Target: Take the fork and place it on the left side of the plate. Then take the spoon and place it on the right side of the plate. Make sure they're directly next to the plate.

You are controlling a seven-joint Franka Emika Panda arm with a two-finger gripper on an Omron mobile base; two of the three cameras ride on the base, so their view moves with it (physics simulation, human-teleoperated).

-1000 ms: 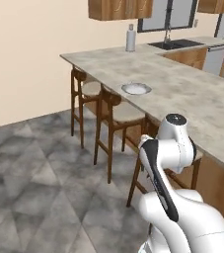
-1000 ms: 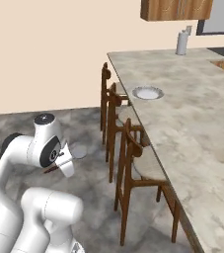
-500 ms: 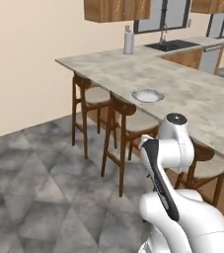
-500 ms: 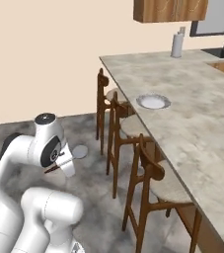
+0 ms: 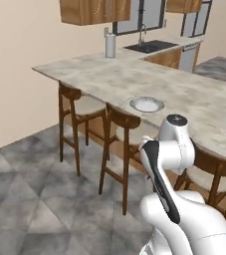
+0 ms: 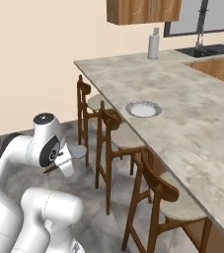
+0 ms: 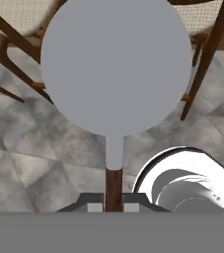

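Spoon (image 7: pixel 114 89) stays clamped in the hand (image 7: pixel 114 202); plate (image 6: pixel 143 109) now nearer.

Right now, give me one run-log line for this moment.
gripper: shut on spoon | plate: on counter, nothing beside it | stage: carrying spoon, arm folded over the floor

Beige wall (image 5: pixel 15 99), grey tiled floor (image 5: pixel 30 209), wooden stools (image 6: pixel 111 133), stone counter (image 6: pixel 197 128)
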